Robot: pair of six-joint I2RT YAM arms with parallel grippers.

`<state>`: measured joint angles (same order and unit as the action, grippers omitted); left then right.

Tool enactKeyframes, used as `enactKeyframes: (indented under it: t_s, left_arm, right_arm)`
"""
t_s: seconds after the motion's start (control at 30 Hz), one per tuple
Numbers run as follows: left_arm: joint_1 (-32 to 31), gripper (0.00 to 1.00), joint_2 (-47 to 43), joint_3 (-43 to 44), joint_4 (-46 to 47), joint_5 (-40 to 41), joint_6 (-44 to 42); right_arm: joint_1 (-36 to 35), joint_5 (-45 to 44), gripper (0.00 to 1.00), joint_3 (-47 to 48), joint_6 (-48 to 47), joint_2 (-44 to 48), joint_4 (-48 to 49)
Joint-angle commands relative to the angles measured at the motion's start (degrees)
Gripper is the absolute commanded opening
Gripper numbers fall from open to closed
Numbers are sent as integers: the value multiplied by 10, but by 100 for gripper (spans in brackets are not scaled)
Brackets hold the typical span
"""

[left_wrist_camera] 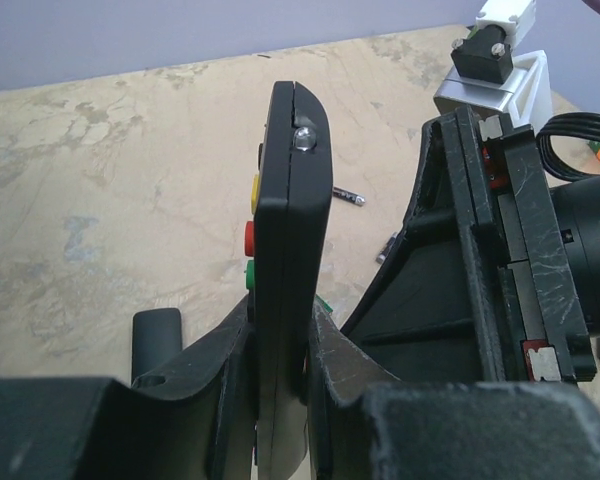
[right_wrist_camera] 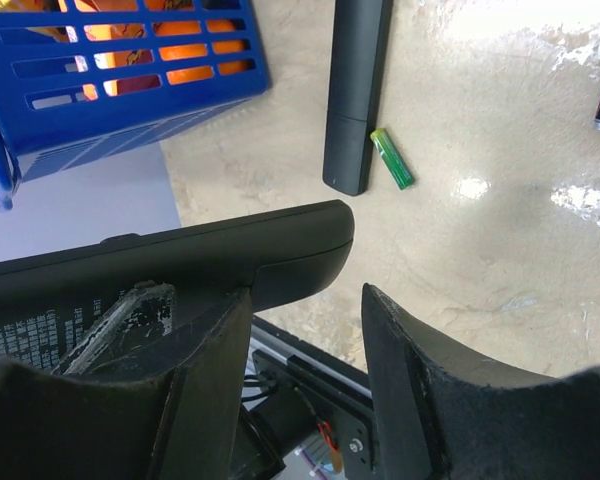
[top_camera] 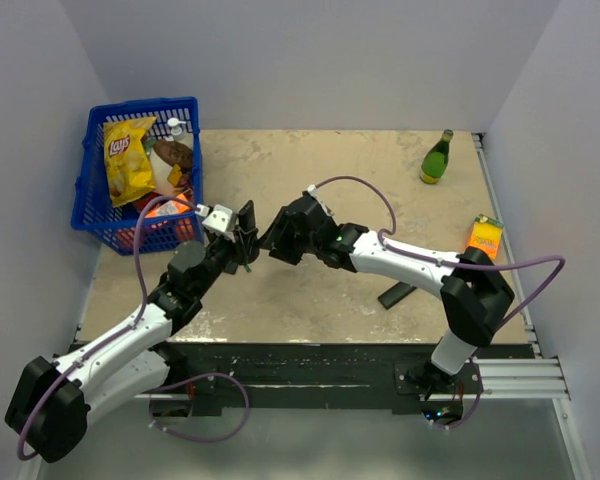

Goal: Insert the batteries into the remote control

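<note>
Left hand (left_wrist_camera: 280, 400) clamps black remote (left_wrist_camera: 290, 250) upright, edge-on, yel/red/grn btns showing; battery (left_wrist_camera: 348, 196) on table (left_wrist_camera: 100, 200) beyond.

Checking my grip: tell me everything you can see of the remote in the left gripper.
Black matte plastic remote, seen edge-on, held in the air, near end clamped in the left gripper. Clear LED bulb at the far tip; yellow, red and green buttons on one face; white print on its back.
</note>
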<state>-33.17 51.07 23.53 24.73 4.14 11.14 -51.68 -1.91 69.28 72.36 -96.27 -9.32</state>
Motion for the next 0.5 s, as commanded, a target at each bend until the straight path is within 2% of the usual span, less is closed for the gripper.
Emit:
enactKeyframes:
  t_s: [0.0, 0.17, 0.27, 0.3, 0.37, 0.4, 0.47]
  left_arm:
    - [-32, 0, -40, 35, 116, -61, 14]
    - [-31, 0, -29, 57, 67, -24, 23]
    - [-30, 0, -10, 81, 38, -37, 32]
    - [-30, 0, 1, 87, 24, -39, 36]
    - [-24, 0, 10, 104, 11, -76, 48]
    - [-22, 0, 15, 108, 5, -89, 51]
    - [-9, 0, 22, 124, -6, -122, 63]
  right_arm:
    - [3, -28, 52, -17, 0, -10, 16]
    - [3, -73, 54, -45, -81, 41, 19]
    - [2, -109, 57, -73, -186, 106, 32]
    - [1, -114, 60, -83, -256, 123, 51]
    - [-2, -107, 63, -116, -336, 184, 74]
    - [-6, -95, 67, -129, -426, 202, 100]
    - [-10, -40, 73, -152, -517, 254, 110]
